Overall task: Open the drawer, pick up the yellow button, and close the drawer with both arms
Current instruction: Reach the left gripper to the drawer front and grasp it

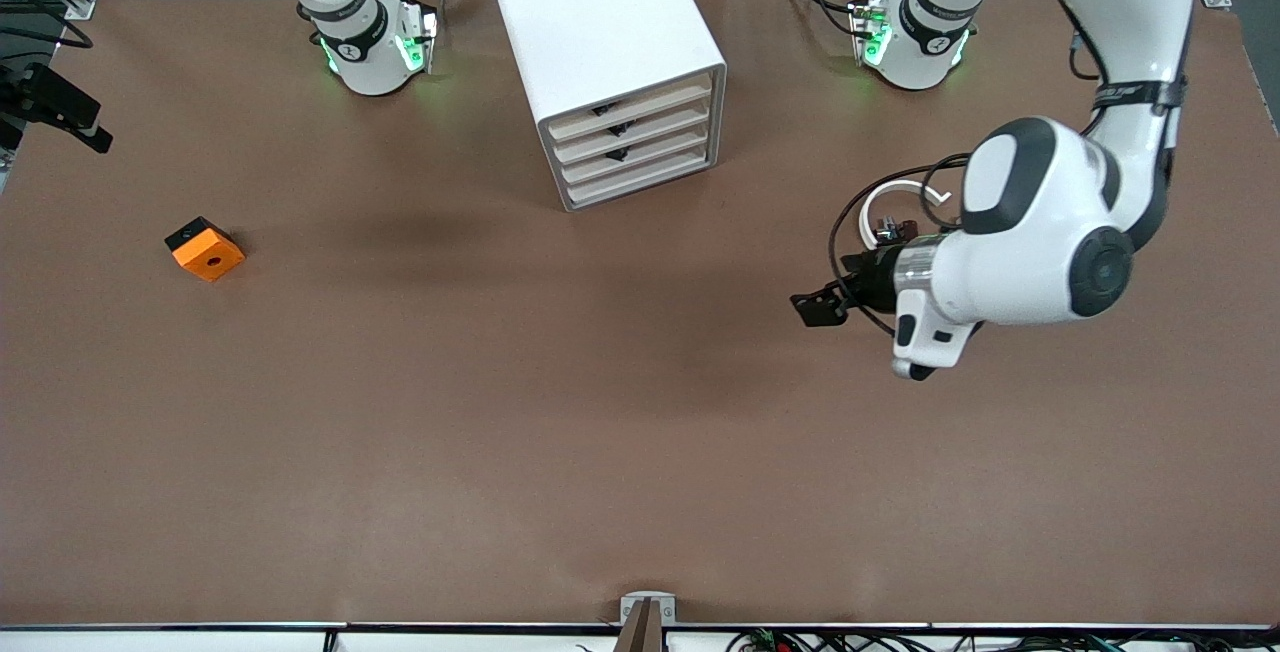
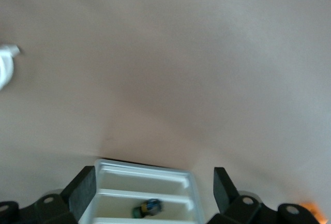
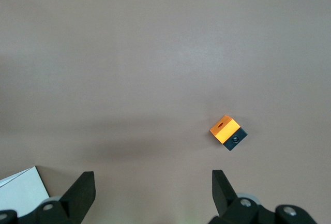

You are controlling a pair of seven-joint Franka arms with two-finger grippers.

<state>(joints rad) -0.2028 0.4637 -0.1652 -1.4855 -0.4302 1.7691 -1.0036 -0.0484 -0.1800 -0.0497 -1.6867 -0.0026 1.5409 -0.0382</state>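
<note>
A white cabinet (image 1: 600, 42) with several closed drawers (image 1: 635, 147) stands at the middle of the table, near the robots' bases. In the left wrist view its front (image 2: 147, 193) shows between my fingers. A tiny blurred yellow and dark-blue thing (image 2: 148, 207), seemingly the button, lies in one drawer recess. My left gripper (image 1: 815, 307) is open and empty, well above the bare table toward the left arm's end, and points at the cabinet (image 2: 153, 185). My right gripper (image 3: 152, 188) is open and empty, high over the table, at the left edge of the front view. A cabinet corner (image 3: 20, 188) shows beside it.
An orange square block with a centre hole (image 1: 205, 249) lies toward the right arm's end of the table; it also shows in the right wrist view (image 3: 227, 132). My right gripper (image 1: 60, 107) juts in at that end's edge. A small bracket (image 1: 647, 617) sits at the near edge.
</note>
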